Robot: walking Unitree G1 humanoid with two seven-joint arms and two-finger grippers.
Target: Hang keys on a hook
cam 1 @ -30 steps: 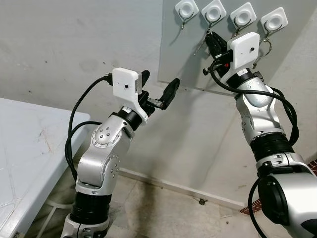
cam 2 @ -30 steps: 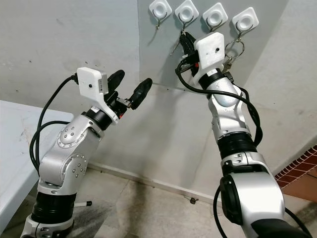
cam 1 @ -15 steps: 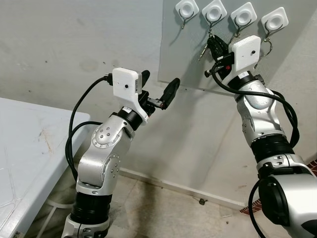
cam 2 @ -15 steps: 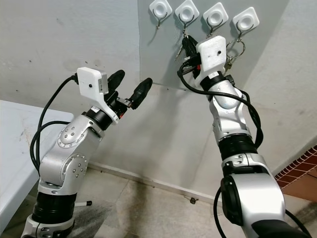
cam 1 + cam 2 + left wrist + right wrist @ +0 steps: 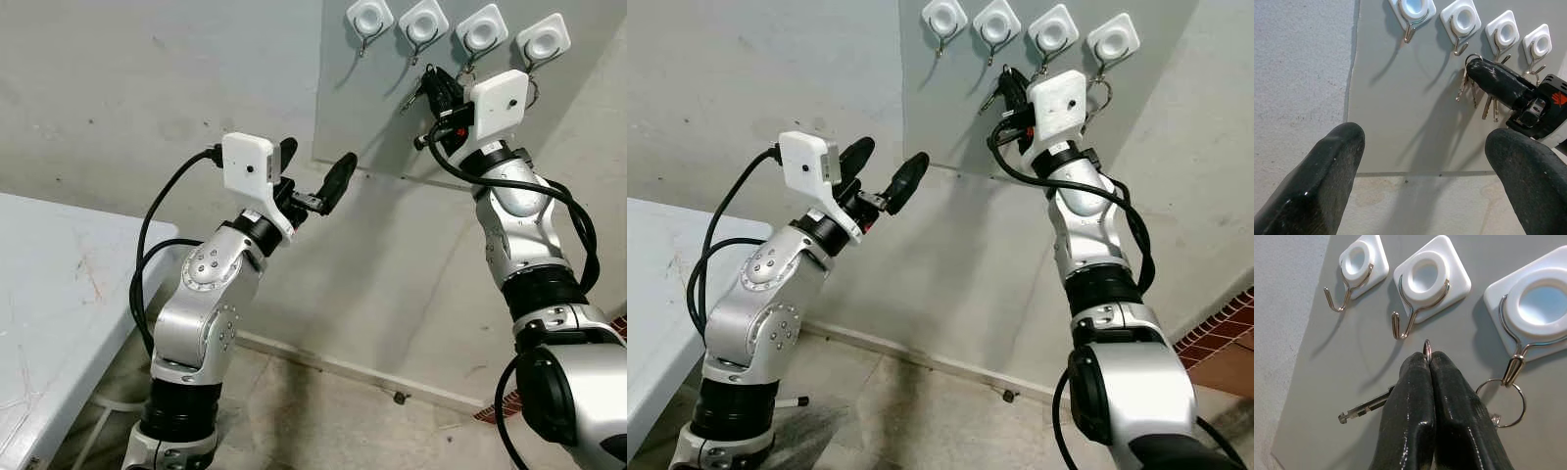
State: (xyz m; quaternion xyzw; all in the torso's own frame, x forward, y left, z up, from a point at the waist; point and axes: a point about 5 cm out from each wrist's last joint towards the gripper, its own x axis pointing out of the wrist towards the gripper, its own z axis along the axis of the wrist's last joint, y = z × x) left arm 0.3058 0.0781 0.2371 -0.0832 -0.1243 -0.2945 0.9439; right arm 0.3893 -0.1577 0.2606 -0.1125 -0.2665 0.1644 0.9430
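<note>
Four hooks: white square-backed wall hooks [image 5: 423,23] in a row on a grey panel [image 5: 362,108], high on the far wall.
Hook, far left [image 5: 1354,267]: bare.
Hook, second from left [image 5: 1420,286]: bare, apparently the one being aimed at; its wire tip sits just above the held ring.
Hook, third from left [image 5: 1535,320]: already carries a key ring [image 5: 1503,401].
Hook, far right [image 5: 542,41]: also appears to hold a ring of keys.
Keys in hand [image 5: 1364,407]: pinched by the ring, which peeks out above the fingertips; one key blade hangs out to the side. Ring near the second hook, not touching it.
Right gripper [image 5: 1429,363]: raised to the panel, fingers clamped together on the key ring.
Left gripper [image 5: 315,176]: held up mid-air left of the panel, fingers spread wide, holding nothing.
Table [image 5: 49,294]: white, near left, unused.
Progress: keys carried up to the hooks; ring not yet over a hook.
Remaining: slip ring over the hook tip, then let go.
</note>
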